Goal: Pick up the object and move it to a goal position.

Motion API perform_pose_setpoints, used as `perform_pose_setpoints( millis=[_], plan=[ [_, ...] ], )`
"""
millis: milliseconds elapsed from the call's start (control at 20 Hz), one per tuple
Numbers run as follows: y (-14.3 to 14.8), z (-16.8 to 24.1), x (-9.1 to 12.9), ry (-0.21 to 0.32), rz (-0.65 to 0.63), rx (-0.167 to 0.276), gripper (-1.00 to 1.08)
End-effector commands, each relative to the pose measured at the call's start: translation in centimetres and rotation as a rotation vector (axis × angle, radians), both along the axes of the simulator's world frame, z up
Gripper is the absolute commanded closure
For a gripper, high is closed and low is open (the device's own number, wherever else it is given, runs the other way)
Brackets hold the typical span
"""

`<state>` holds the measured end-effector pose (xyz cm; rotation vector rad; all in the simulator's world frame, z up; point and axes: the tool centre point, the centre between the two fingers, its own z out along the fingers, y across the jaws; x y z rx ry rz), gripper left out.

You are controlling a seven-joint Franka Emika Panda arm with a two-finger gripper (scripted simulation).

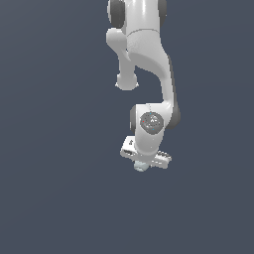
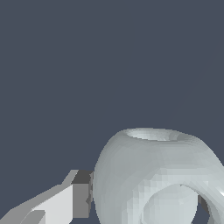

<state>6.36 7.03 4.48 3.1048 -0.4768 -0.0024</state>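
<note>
While bent downward, arm [image 1: 149, 74], end effector [image 1: 141, 163] gripping object [image 1: 140, 166]

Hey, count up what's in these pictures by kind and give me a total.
Robot arms: 1, white
Grippers: 1, white
Loose objects: 1, a small pale grey-green lumpy object with a ring-like opening, sitting right at the gripper's fingers
Total: 3

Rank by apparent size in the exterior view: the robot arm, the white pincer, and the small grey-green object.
1. Robot arm, by far the largest.
2. Pincer, the white bar at the arm's end.
3. Object, a small pale lump peeking below the pincer, partly hidden, so its full size is unsure.
</note>
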Motion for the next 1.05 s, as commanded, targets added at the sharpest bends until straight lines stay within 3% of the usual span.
perform_pose_setpoints(
  millis=[0, 600, 1000],
  plan=[
    [-0.1, 0.9, 0.1, -0.002, 0.000, 0.000, 1.08],
    [-0.8, 9.8, 1.0, -0.002, 0.000, 0.000, 1.08],
    [-0.9, 12.0, 1.3, -0.002, 0.000, 0.000, 1.08]
  ],
)
